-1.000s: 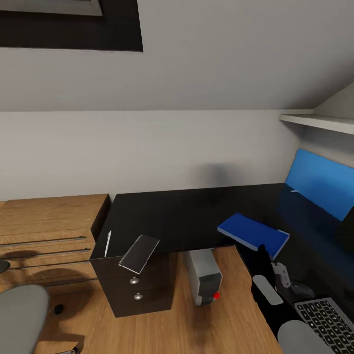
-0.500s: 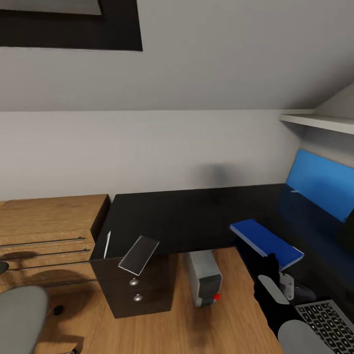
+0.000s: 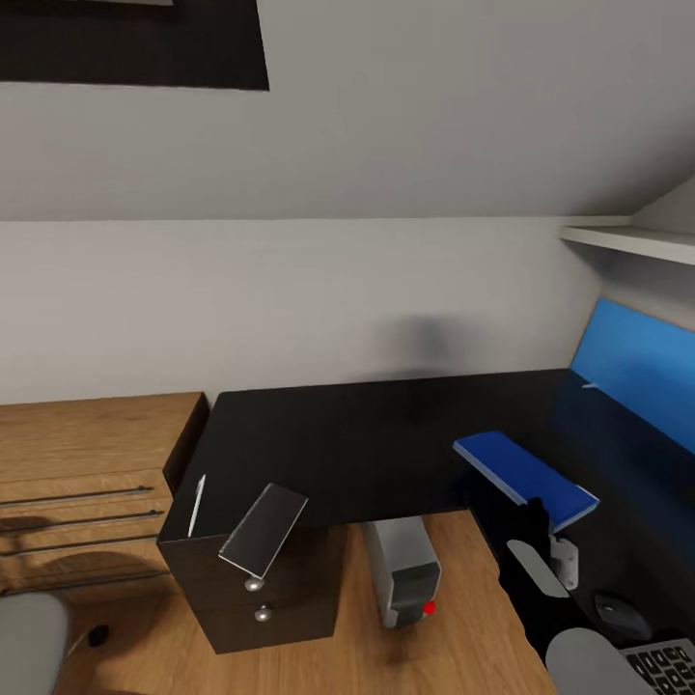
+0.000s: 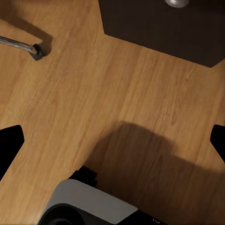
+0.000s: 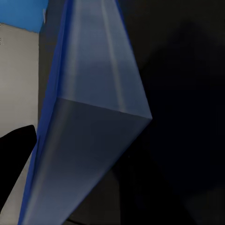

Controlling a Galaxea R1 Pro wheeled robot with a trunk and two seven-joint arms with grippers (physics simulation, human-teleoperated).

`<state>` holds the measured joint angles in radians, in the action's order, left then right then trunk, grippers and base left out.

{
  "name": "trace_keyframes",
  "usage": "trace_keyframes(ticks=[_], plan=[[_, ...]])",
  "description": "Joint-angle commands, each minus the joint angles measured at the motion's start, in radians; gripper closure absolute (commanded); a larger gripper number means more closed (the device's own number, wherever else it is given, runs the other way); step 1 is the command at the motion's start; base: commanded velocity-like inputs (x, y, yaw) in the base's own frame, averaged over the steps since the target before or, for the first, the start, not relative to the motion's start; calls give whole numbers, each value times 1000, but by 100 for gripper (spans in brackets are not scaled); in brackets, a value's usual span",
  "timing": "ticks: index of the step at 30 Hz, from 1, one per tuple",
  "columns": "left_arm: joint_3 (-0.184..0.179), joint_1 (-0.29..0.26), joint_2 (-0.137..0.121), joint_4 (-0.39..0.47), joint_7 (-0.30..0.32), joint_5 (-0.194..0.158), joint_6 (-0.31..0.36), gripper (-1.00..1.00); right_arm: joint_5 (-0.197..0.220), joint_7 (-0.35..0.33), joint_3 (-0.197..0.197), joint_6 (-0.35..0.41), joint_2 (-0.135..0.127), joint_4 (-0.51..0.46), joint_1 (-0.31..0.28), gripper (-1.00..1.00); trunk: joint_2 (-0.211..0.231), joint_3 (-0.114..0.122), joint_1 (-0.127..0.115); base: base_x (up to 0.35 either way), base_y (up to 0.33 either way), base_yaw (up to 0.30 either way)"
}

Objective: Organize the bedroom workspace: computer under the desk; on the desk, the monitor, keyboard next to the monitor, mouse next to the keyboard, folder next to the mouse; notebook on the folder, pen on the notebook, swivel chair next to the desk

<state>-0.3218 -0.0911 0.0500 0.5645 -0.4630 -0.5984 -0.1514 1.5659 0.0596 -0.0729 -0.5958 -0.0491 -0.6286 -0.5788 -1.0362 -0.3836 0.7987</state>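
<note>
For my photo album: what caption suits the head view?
Right gripper holds the blue folder over the black desk.

— Where is the bench [image 3: 367, 434] open?
— Its broad middle, back to the wall.
— Obstacles?
— Notebook [image 3: 263, 529] and pen [image 3: 197, 504] at the left corner; folder [image 3: 524, 477], mouse [image 3: 621, 614] and blue screen [image 3: 637, 362] crowd the right.

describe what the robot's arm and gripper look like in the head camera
The right arm is glossy black with a pale grey oval panel on the forearm and a rounded grey shell lower down. The right gripper has dark fingers and a small white bracket beside the wrist.
</note>
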Motion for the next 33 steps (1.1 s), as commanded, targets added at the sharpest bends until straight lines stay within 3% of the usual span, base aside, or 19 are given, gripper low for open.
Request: trace_keyframes(ticks=[1, 6, 18, 22, 33], plan=[[-7, -1, -1, 1, -6, -11, -8, -100, -2, 8, 2, -36, 0, 0, -1, 100, -1, -1, 0, 12, -3, 0], [-6, -1, -1, 1, -6, -11, -8, -100, 0, 12, 4, -183, 1, 3, -1, 100, -1, -1, 0, 3, -1, 0], [-10, -1, 2, 7, -2, -12, -7, -100, 7, 26, 3, -198, 1, 1, -1, 100, -1, -1, 0, 0, 0, 0], [-7, -1, 0, 72, -4, -12, -7, -100, 7, 28, 1, -196, 0, 1, -1, 100, -1, -1, 0, 0, 0, 0], [-5, -1, -5, 119, -6, -14, -2, -100, 7, 28, 4, -194, 1, 1, -1, 100, -78, -36, 42, 0, 0, 0]])
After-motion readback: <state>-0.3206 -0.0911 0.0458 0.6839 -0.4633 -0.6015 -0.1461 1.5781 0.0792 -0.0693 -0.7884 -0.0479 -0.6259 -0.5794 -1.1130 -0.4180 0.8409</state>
